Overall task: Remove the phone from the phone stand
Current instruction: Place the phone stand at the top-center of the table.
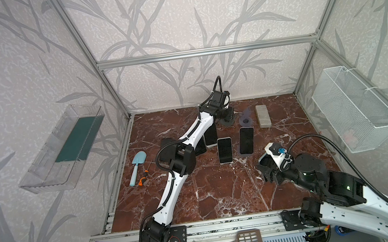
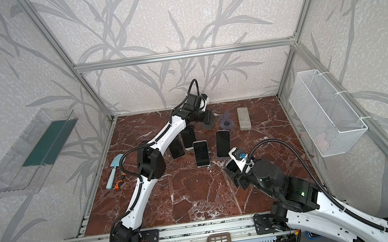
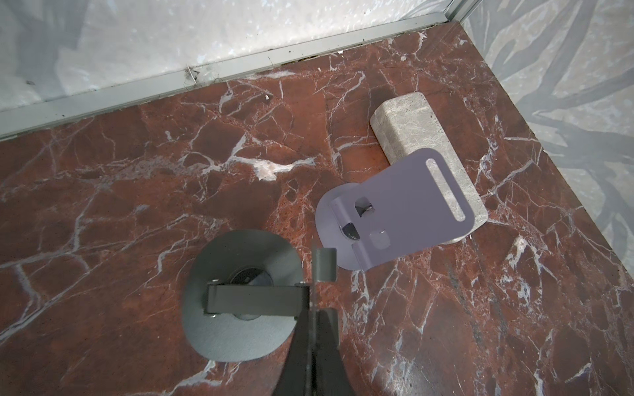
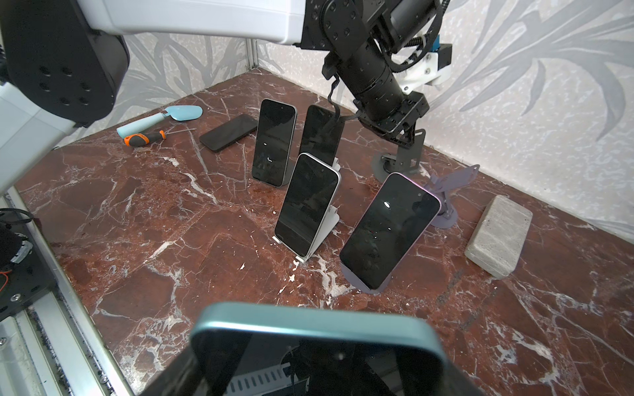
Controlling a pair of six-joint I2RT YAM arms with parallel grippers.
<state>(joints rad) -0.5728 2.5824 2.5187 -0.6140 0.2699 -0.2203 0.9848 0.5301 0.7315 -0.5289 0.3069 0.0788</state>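
My right gripper (image 4: 315, 373) is shut on a teal-edged phone (image 4: 308, 329) with a dark screen. It holds the phone above the marble floor at the front right in both top views (image 1: 266, 163) (image 2: 231, 167). A dark grey phone stand (image 3: 236, 308) (image 4: 399, 161) stands near the back wall with no phone on it. My left gripper (image 3: 314, 319) (image 1: 225, 116) is shut on the thin upright plate of that stand.
Several other phones lean on stands mid-floor, such as the white-stand one (image 1: 225, 150) and the purple-stand one (image 1: 246, 140). An empty purple stand (image 3: 394, 212), a stone block (image 1: 262, 115), a blue trowel (image 1: 138, 167) and a screwdriver (image 1: 143, 179) lie around. A wire basket (image 1: 354, 108) hangs on the right wall.
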